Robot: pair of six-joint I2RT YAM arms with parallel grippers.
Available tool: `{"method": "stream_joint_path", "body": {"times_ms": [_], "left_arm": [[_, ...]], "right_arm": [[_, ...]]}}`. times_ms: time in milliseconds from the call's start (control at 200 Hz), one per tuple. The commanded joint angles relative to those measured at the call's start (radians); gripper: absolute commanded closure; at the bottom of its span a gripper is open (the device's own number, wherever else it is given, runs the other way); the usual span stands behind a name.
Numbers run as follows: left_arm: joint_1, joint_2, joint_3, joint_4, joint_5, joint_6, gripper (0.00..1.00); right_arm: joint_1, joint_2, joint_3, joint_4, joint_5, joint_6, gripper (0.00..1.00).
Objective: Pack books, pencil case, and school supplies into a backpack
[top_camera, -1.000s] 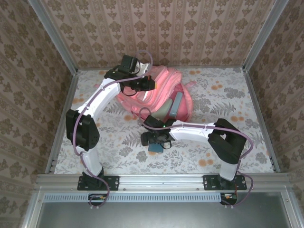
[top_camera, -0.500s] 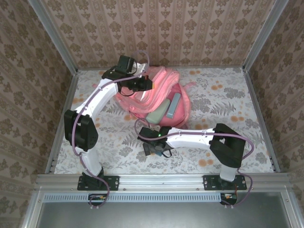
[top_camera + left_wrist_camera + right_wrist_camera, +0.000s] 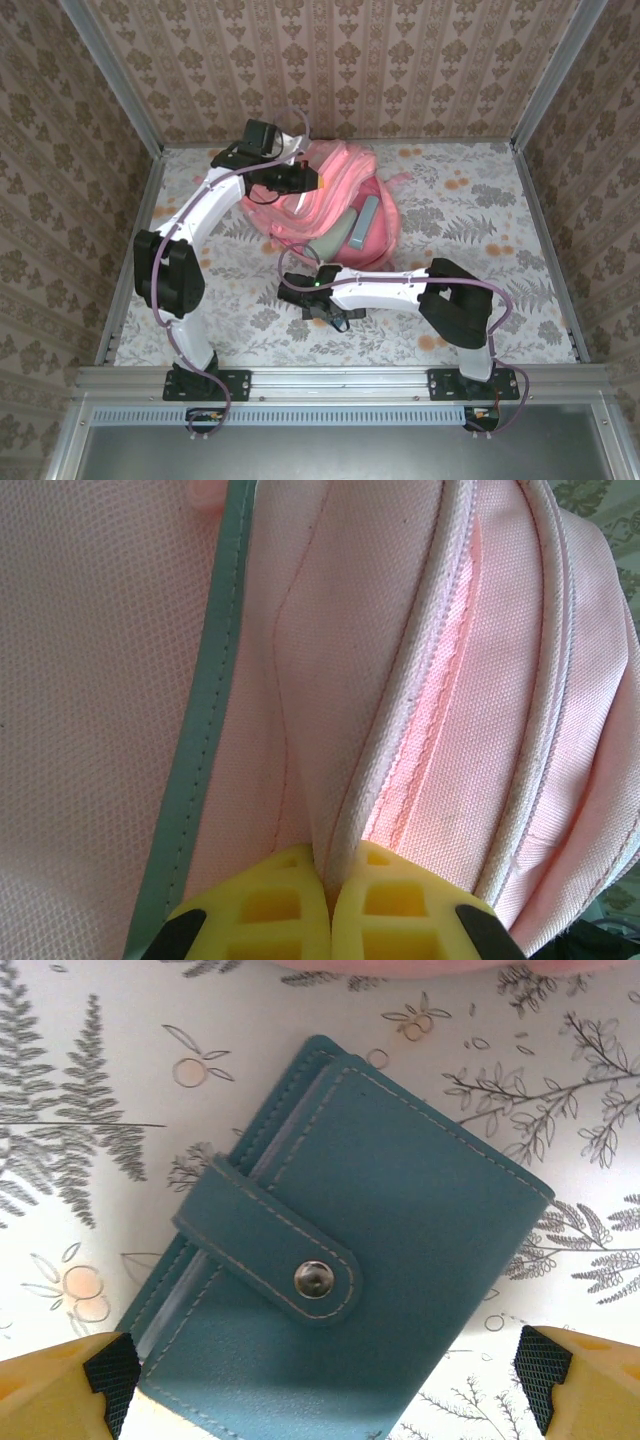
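The pink backpack lies at the back middle of the table, its mouth held up. My left gripper is shut on the backpack's zipper edge, which is pinched between the yellow fingers. In the opening lie the mint pencil case and a slim pale-teal box. My right gripper hovers low over the table in front of the backpack. It stands open over the dark-teal pad, which lies flat with its snap strap up, between the fingers and not touched. The books are out of view.
A floral cloth covers the table, with bare room to the right and left of the backpack. Metal frame posts and patterned walls close in the sides and back. The right arm's link stretches across the front of the backpack.
My right gripper has shifted a little left and nearer, opening wider above the pad. The left gripper has held the backpack's edge, drifting slightly left.
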Motion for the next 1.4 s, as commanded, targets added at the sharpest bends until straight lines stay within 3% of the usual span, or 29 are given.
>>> {"method": "stream_joint_path", "body": {"times_ms": [0, 180, 325, 580, 740, 1025, 1395], "left_arm": [[0.024, -0.054, -0.013, 0.044, 0.024, 0.009, 1.00], [0.024, -0.047, -0.018, 0.057, 0.039, -0.005, 1.00], [0.023, -0.046, -0.021, 0.060, 0.040, -0.010, 1.00], [0.017, -0.058, -0.015, 0.047, 0.028, -0.008, 1.00], [0.011, -0.066, -0.020, 0.043, 0.019, -0.009, 1.00], [-0.001, -0.069, -0.016, 0.031, 0.011, -0.006, 1.00], [-0.002, -0.074, -0.018, 0.023, 0.001, -0.005, 1.00]], "right_arm": [[-0.004, 0.013, -0.025, -0.031, 0.008, 0.109, 0.00], [-0.017, 0.004, -0.086, 0.112, -0.041, 0.106, 0.00], [-0.012, -0.010, -0.114, 0.087, -0.052, 0.114, 0.00], [-0.010, -0.170, -0.316, 0.052, -0.045, 0.100, 0.00], [-0.010, -0.280, -0.383, 0.220, -0.071, -0.020, 0.00], [-0.068, -0.214, -0.278, 0.184, -0.095, -0.221, 0.00], [-0.108, -0.164, -0.358, 0.263, -0.196, -0.309, 0.01]]}}
